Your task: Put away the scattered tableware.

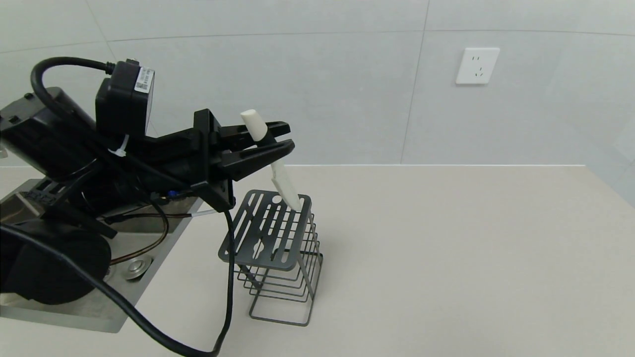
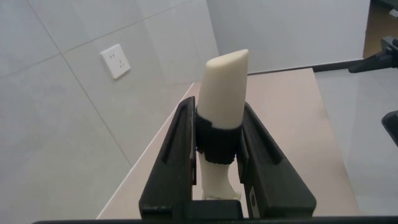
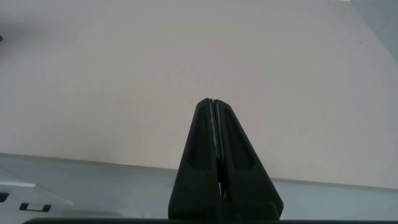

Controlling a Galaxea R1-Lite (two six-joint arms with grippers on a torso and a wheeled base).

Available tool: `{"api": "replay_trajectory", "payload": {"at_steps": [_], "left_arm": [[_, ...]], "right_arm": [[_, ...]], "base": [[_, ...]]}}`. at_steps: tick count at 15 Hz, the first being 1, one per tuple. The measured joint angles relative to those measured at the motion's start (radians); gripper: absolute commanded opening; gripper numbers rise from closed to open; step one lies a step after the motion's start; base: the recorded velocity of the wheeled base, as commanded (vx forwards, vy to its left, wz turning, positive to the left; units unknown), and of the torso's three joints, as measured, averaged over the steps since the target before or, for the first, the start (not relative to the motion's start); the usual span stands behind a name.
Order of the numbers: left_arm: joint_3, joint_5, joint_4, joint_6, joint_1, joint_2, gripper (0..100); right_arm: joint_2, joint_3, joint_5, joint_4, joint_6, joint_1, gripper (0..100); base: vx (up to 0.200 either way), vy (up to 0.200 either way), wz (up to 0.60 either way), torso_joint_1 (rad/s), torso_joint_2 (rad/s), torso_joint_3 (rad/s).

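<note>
A white knife [image 1: 285,183] with a white handle [image 2: 224,87] and a black collar hangs blade-down in my left gripper [image 1: 278,139], which is shut on it at the collar. The blade tip touches the far right corner of the slotted top of a grey wire cutlery rack [image 1: 270,233] standing on the beige counter. In the left wrist view the handle sticks up between the two black fingers [image 2: 177,143]. My right gripper [image 3: 214,106] is shut and empty, hovering over bare counter.
A steel sink [image 1: 74,307] with a round drain fitting [image 1: 137,265] lies left of the rack. A white wall socket [image 1: 477,65] sits on the grey tiled wall. The beige counter [image 1: 446,258] stretches open to the right of the rack.
</note>
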Motion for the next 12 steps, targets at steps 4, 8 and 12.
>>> {"api": "replay_trajectory", "payload": {"at_steps": [4,8,12], "left_arm": [[0.006,0.0,0.0,0.0,0.001,0.002,0],[0.039,0.0,-0.002,0.008,-0.007,-0.004,0],[0.053,-0.001,0.0,0.023,-0.032,-0.003,0]], "right_arm": [[0.0,0.0,0.0,0.0,0.0,0.0,0],[0.0,0.0,0.0,0.0,0.0,0.0,0],[0.0,0.0,0.0,0.0,0.0,0.0,0]], "base": [[0.0,0.0,0.0,0.0,0.0,0.0],[0.0,0.0,0.0,0.0,0.0,0.0],[0.0,0.0,0.0,0.0,0.0,0.0]]}}
